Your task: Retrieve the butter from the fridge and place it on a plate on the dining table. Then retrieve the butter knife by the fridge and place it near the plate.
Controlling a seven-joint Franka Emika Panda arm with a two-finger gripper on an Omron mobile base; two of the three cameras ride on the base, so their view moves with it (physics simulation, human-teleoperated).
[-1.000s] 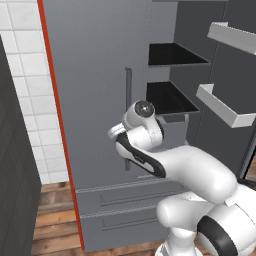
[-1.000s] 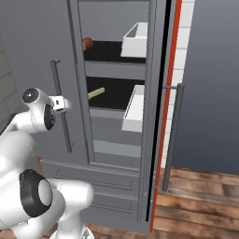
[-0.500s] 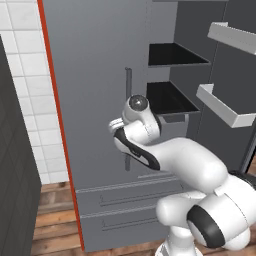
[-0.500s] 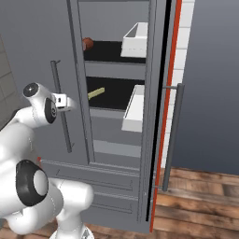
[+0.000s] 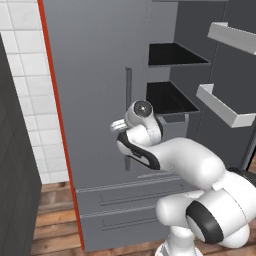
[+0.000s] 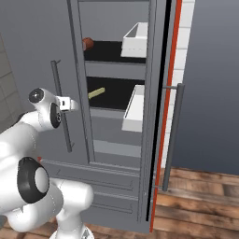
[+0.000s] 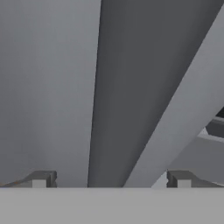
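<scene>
With my gripper [image 7: 109,179] spread wide and empty against the fridge [image 5: 95,75] door's bar handle [image 6: 62,105], I see the butter [image 6: 96,93] deeper in on the middle shelf, lying slantwise beyond it.

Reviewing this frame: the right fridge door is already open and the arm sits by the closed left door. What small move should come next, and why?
Probably swing the open gripper right, off the closed left door's bar handle, toward the open compartment. The butter lies on the middle shelf there, unobstructed, while in the hand view the fingertips face only grey door surfaces. Nothing is held yet.
</scene>
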